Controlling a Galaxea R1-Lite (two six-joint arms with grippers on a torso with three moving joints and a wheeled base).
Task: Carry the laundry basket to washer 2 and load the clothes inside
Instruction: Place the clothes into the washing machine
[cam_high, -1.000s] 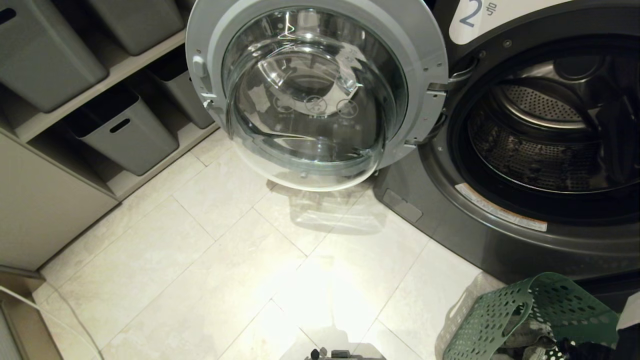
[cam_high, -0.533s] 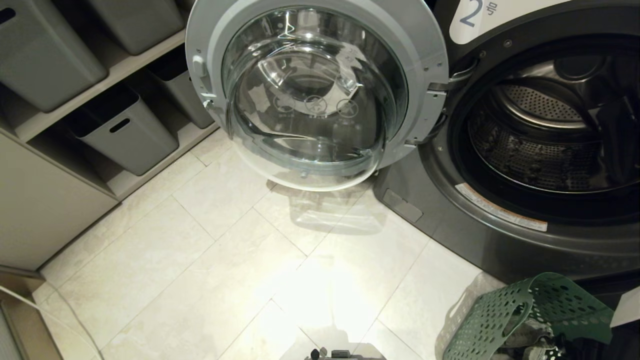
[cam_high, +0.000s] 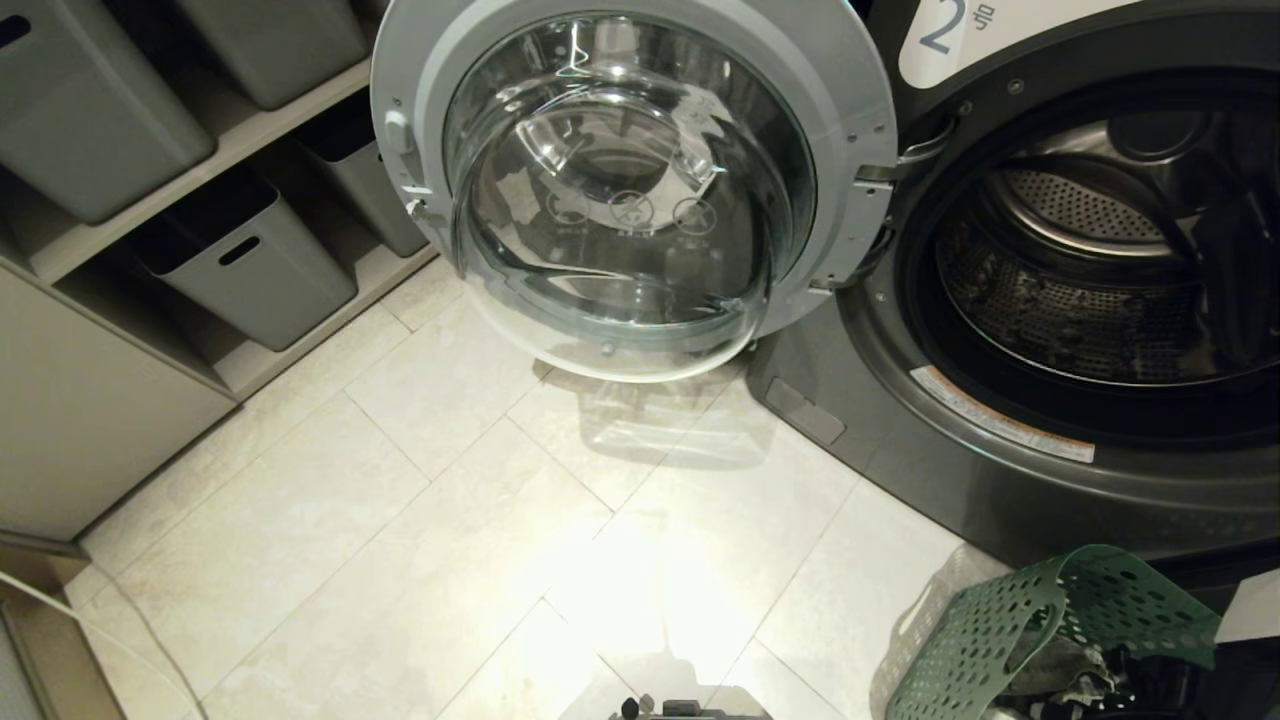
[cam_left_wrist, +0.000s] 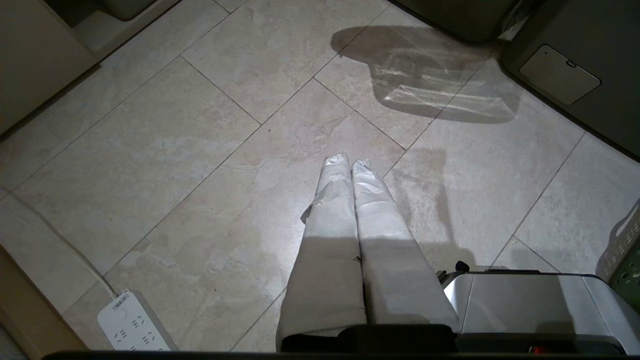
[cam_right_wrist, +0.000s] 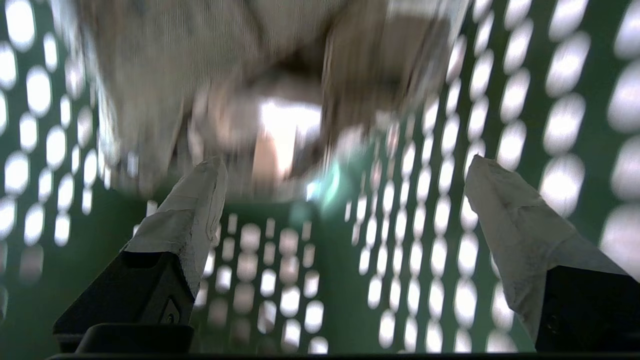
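Washer 2 (cam_high: 1000, 500) stands at the right with its round glass door (cam_high: 630, 180) swung wide open and the steel drum (cam_high: 1090, 270) exposed. On the floor just in front of it, at the bottom right, is the green perforated laundry basket (cam_high: 1010, 630). A bit of the clothes (cam_high: 1065, 668) shows inside it. My right gripper (cam_right_wrist: 345, 165) is open inside the basket (cam_right_wrist: 440, 240), its fingers far apart. The grey-beige clothes (cam_right_wrist: 200, 60) lie blurred just ahead of them, not gripped. My left gripper (cam_left_wrist: 348, 161) hangs shut and empty over the floor tiles.
Grey storage bins (cam_high: 250, 265) sit on low shelves at the left. The open door overhangs the tiled floor (cam_high: 450, 520). A white power strip (cam_left_wrist: 132, 325) with its cable lies on the floor near the left arm. My base (cam_left_wrist: 525, 305) is beside the basket's edge (cam_left_wrist: 627, 260).
The piece of my right arm at the bottom right corner has shifted a little over the basket, and the basket's far rim has dipped slightly. The washer, door and left gripper are unchanged.
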